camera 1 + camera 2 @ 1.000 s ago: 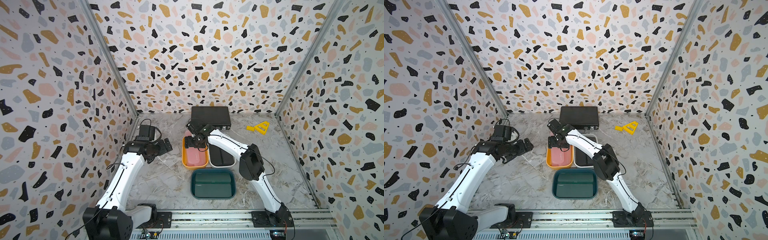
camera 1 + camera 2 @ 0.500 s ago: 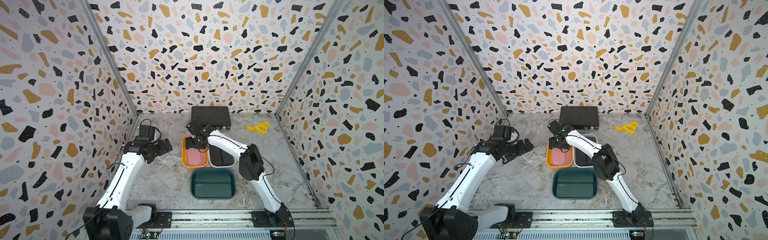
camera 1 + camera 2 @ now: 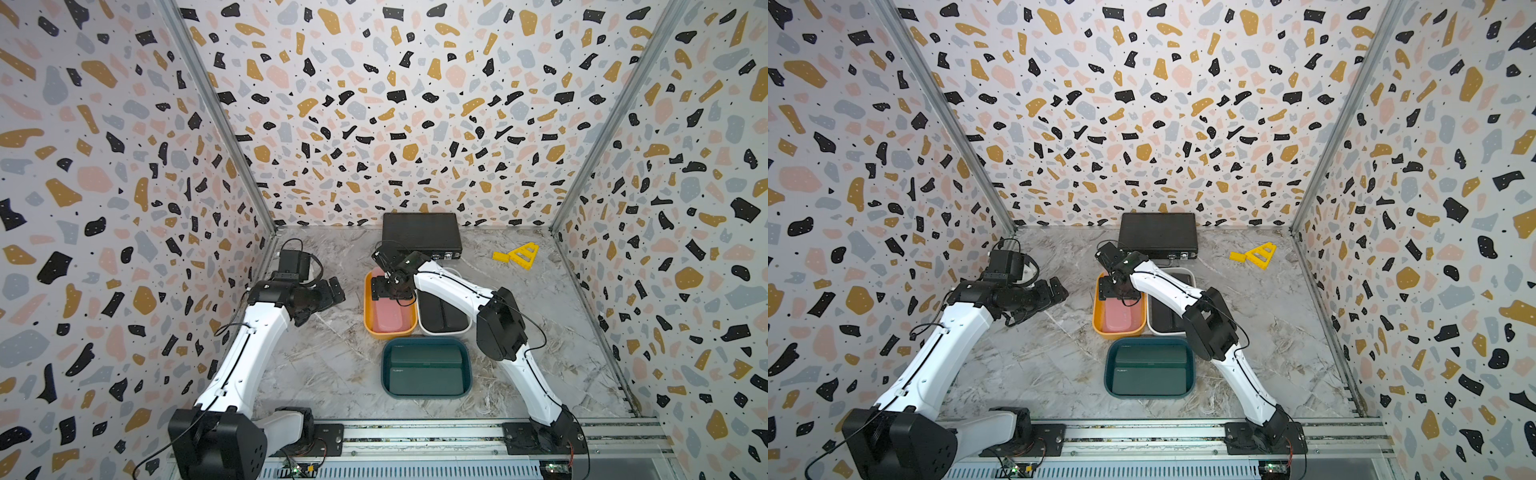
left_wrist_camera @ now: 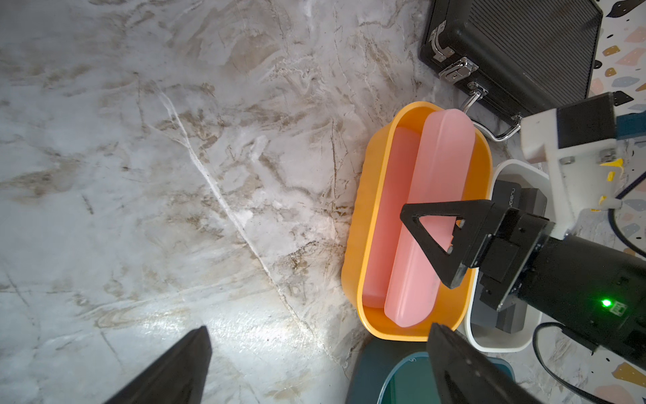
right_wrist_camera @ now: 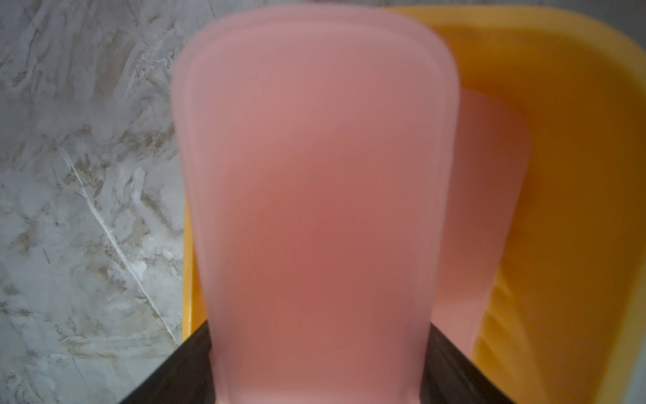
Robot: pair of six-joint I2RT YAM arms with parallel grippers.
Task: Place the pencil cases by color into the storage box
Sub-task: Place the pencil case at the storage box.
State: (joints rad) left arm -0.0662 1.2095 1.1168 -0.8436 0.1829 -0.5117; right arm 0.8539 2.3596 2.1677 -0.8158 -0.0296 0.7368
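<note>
Right wrist view: pink pencil case (image 5: 314, 192) clamped in the right end effector (image 3: 391, 289), at the opening of the orange tub (image 5: 559, 140).

Nearest to the robot bases, the dark green cases (image 3: 426, 368) lay in the green tub (image 3: 384, 374). Behind it the black cases (image 3: 442, 311) lay in the white tub (image 3: 444, 332), just beside the orange one. The held case pointed straight away from the fingers, with its long axis along the tub's, so I judge that the coming move needed only lowering and letting go. The left end effector (image 3: 334, 291) hung above the surface (image 3: 332, 374) with jaws wide apart and empty, well apart from the tubs, so the right arm was the nearer. Both wrist views showed a second pink case (image 4: 388, 217) lying flat inside, with the held one tilted over it. In both top views the arm hid part of this. Farthest back stood a black briefcase (image 3: 419, 232).
</note>
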